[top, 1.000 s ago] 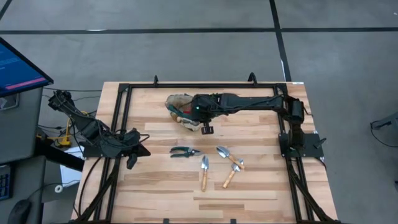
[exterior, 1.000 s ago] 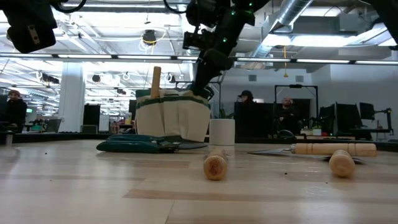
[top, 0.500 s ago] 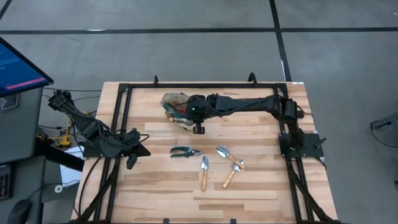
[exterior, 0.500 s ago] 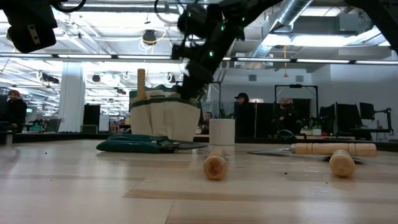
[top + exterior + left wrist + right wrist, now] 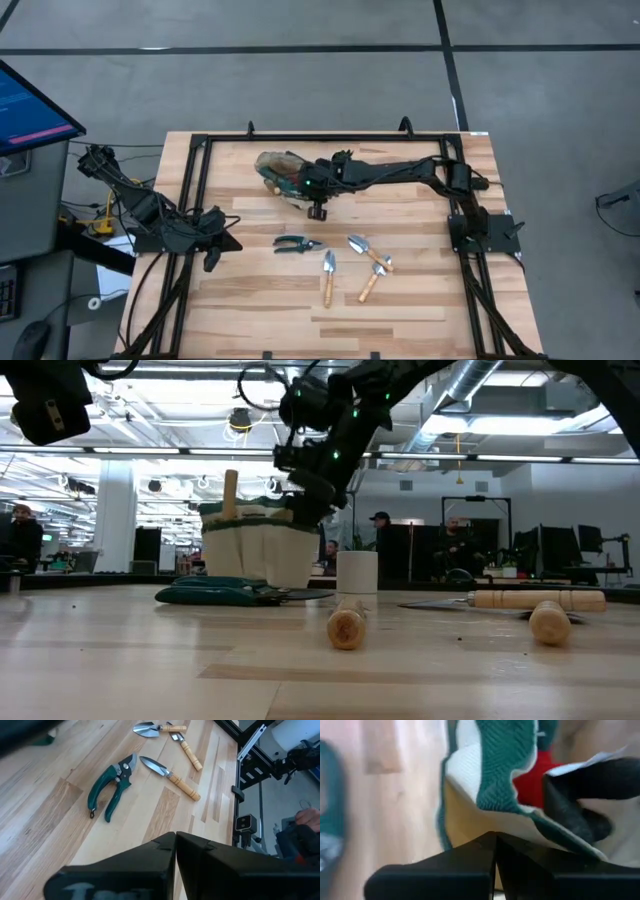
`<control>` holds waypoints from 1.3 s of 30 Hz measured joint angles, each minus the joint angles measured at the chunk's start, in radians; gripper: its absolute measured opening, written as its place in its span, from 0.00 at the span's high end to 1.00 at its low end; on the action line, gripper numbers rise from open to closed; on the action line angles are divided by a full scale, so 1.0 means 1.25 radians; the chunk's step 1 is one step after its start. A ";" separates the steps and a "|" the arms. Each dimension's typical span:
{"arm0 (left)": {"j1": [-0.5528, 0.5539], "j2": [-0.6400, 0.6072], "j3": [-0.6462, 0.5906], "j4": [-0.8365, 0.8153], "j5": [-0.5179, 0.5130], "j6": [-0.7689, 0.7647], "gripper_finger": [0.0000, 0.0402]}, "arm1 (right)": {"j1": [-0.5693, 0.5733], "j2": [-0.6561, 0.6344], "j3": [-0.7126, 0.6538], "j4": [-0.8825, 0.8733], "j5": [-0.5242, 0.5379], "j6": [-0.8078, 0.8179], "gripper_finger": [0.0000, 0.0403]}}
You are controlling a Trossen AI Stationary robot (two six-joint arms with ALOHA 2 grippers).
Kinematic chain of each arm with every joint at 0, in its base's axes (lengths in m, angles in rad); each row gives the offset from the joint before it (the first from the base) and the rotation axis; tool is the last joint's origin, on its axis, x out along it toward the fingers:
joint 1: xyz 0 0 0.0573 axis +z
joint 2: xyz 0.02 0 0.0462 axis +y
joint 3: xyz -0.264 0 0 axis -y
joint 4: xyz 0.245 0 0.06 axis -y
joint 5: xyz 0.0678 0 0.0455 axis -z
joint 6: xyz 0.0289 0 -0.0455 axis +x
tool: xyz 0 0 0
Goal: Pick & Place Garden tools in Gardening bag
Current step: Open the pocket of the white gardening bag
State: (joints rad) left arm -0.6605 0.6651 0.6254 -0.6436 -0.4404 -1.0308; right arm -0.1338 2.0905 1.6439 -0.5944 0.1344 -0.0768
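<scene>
The right gripper [image 5: 300,183], fingers pressed together, is reaching into the bag [image 5: 275,166] near the table's far edge. The shears [image 5: 297,243] and trowels [image 5: 328,275] are lying on open wood nearer. The left gripper [image 5: 212,262], also closed, is waiting at the left edge.

Overhead and table-level cameras share the gardening bag [image 5: 278,168]; wrist cameras look close past each arm's fingers.

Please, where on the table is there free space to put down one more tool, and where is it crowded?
Free: the bare wood along the near edge of the table, below the three trowels, and the strip between the left gripper and the pruning shears. Crowded: the middle, where shears and trowels lie close together, and the far side, where the right gripper is at the gardening bag.
</scene>
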 joint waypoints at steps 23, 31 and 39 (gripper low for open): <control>0.000 0.000 0.000 0.000 0.000 0.001 1.00 | 0.065 -0.008 0.161 -0.111 0.151 0.004 1.00; 0.000 0.000 0.000 0.001 0.000 0.001 1.00 | 0.031 -0.007 0.161 -0.104 0.166 -0.010 1.00; 0.000 0.000 0.000 0.001 0.000 0.001 1.00 | 0.014 -0.007 0.142 -0.061 0.165 -0.019 1.00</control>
State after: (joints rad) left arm -0.6605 0.6647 0.6254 -0.6426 -0.4404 -1.0294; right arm -0.1167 2.0823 1.8216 -0.6701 0.3410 -0.1008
